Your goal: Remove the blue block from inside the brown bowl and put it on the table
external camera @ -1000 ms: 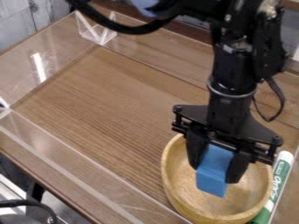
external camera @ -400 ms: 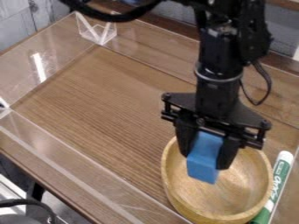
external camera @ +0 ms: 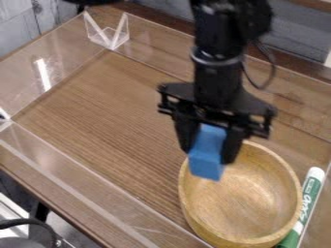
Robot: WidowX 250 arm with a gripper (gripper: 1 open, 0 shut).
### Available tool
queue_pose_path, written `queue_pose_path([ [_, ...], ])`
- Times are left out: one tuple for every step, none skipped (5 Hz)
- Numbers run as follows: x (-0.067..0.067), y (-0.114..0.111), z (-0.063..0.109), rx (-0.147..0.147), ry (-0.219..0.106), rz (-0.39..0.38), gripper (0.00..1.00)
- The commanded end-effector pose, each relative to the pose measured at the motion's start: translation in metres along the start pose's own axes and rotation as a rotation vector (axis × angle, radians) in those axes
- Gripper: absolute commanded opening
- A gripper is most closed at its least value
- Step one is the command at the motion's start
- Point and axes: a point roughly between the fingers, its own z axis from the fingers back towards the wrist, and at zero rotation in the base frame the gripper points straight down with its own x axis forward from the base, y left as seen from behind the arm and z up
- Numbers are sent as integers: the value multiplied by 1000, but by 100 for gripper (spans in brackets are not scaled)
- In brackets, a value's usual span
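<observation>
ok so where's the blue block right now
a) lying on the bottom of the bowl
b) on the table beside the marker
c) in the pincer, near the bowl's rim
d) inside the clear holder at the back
c, the block is gripped in the pincer at the rim of the bowl

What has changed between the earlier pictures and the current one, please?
The black robot gripper has moved up and left in the view, away from the marker side, carrying the small blue rectangular block from over the middle of the round light-brown wooden bowl to its upper-left rim. It has kept its grip throughout. The bowl and the green-and-white marker stayed put.
</observation>
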Motion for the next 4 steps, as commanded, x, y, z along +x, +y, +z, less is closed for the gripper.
queue_pose_path([
  [12, 28, 17, -18, -61, 54, 0],
  [17, 60, 20, -22, -73, 103, 0],
  [19, 87, 16, -27, -83, 114, 0],
  [20, 102, 7, -12, -95, 116, 0],
])
